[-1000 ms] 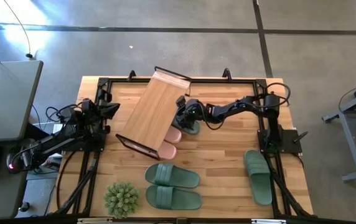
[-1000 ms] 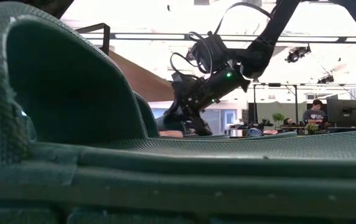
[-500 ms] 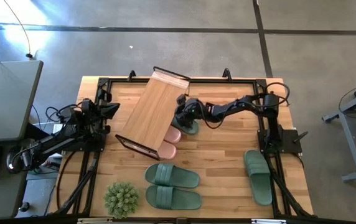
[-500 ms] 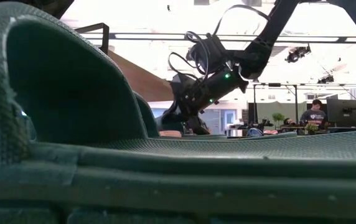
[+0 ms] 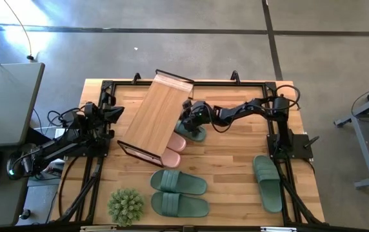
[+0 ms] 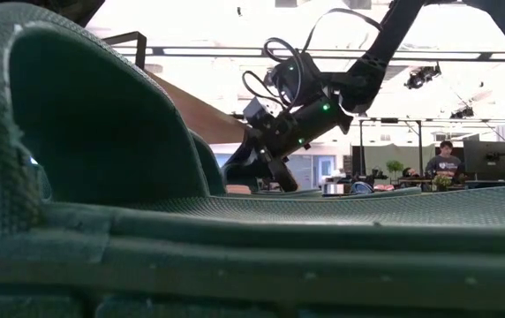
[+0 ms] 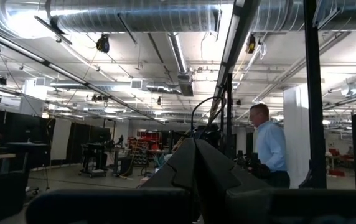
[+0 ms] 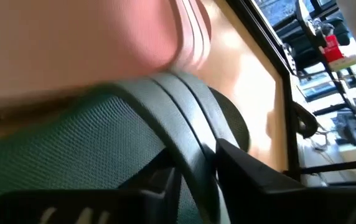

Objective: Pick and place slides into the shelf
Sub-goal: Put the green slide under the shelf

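Observation:
My right gripper (image 5: 189, 125) (image 6: 268, 175) (image 8: 193, 163) is opening on a sage-green slide (image 5: 195, 133) at the shelf's right side. The shelf (image 5: 153, 115), a bamboo board on a black frame, stands slanted across the table's middle. Two pink slides (image 5: 175, 143) (image 5: 171, 156) lie with their ends sticking out from under its right edge. A green pair (image 5: 179, 183) (image 5: 179, 205) lies near the front and a single green slide (image 5: 268, 183) by the right edge. In the low view a green slide (image 6: 102, 159) fills the foreground. My left gripper (image 7: 195, 163) is shut and waits at the table's left edge. My right gripper has the green slide's ribbed strap (image 8: 187, 127) between its two fingers (image 8: 246, 167). It comes slanting down from the table's right side. The slide's far end lies against a pink slide (image 8: 103, 37); whether its sole is on the table cannot be told.
A spiky green plant ball (image 5: 125, 206) sits at the front left. A black frame (image 5: 275, 87) runs around the table. A grey desk (image 5: 7, 103) stands left of the table. People show in the room behind.
My right gripper has moved a little with the green slide, and its wrist has risen slightly. The shelf has slid a short way toward the table's left edge, and the pink slides have shifted with it.

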Available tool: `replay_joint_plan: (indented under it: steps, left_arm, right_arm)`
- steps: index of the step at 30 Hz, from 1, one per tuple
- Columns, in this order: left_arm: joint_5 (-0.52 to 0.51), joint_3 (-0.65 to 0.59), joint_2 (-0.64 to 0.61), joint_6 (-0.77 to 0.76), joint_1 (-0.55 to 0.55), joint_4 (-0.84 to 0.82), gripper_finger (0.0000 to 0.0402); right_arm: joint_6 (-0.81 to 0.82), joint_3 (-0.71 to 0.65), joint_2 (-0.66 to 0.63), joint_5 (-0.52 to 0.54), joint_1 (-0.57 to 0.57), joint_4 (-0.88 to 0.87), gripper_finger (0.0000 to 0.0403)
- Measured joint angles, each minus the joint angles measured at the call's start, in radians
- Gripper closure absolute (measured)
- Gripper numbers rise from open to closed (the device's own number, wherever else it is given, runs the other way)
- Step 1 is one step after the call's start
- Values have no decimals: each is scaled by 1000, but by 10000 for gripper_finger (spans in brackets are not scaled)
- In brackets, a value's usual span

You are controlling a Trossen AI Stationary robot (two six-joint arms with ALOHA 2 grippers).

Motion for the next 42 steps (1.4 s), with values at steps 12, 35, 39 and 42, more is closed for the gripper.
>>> replay_joint_plan:
  steps: [12,35,39,42]
  left_arm:
    - [0,0,0,0,0,0,401]
    - [30,0,0,0,0,-3,401]
    - [38,0,0,0,0,-7,401]
    - [41,0,0,0,0,-9,401]
  right_arm:
    - [25,0,0,18,-4,-40,267]
    - [50,0,-82,108,16,-192,267]
    - [67,0,-123,108,15,-244,267]
    - [70,0,-158,134,15,-340,267]
